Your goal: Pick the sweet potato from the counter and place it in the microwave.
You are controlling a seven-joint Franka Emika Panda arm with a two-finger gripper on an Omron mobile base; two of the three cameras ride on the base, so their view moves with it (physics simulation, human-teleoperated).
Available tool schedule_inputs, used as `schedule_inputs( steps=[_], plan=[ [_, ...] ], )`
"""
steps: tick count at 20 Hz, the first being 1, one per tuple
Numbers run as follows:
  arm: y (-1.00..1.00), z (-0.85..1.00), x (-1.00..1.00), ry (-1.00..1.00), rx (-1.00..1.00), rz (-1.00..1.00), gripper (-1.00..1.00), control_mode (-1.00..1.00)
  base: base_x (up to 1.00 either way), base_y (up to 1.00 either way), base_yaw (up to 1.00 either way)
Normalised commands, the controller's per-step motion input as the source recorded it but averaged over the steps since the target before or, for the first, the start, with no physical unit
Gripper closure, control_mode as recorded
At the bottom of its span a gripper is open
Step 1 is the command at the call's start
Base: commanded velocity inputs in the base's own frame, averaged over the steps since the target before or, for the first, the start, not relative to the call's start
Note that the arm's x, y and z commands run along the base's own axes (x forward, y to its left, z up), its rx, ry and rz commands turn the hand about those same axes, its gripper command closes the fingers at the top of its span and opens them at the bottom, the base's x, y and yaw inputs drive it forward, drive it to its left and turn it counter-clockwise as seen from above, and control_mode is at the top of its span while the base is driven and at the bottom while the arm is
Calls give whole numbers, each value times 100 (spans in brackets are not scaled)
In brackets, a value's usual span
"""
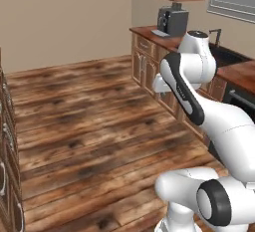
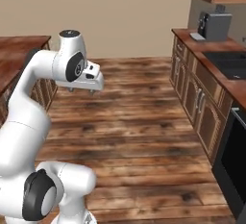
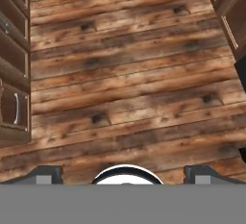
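Observation:
My gripper (image 3: 124, 175) hangs over bare wooden floor, pointing down, open with its fingertips (image 3: 45, 174) far apart and nothing between them. From the base views the hand (image 2: 91, 81) sits at the end of the folded arm, in the middle of the room, well away from any worktop. The reddish-brown counter (image 1: 149, 31) runs along the right wall (image 2: 190, 43), and another stretch of it lies at the left (image 2: 19, 50). The sweet potato and the microwave are out of view.
A grey coffee machine (image 1: 172, 21) stands on the right counter near the corner, with a dark sink (image 2: 230, 62) beside it. A black oven (image 2: 235, 165) is set under that counter. Wooden cabinet fronts (image 3: 14, 74) line both sides of the open floor.

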Motion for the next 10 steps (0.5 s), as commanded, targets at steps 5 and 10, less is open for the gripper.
schedule_inputs(
  steps=[5, 10],
  plan=[
    [0, 0, 0, 0, 0, 0, -100, 100, 100, 0, -31],
    [0, 0, 0, 0, 0, 0, -100, 100, 100, 0, -47]
  ],
)
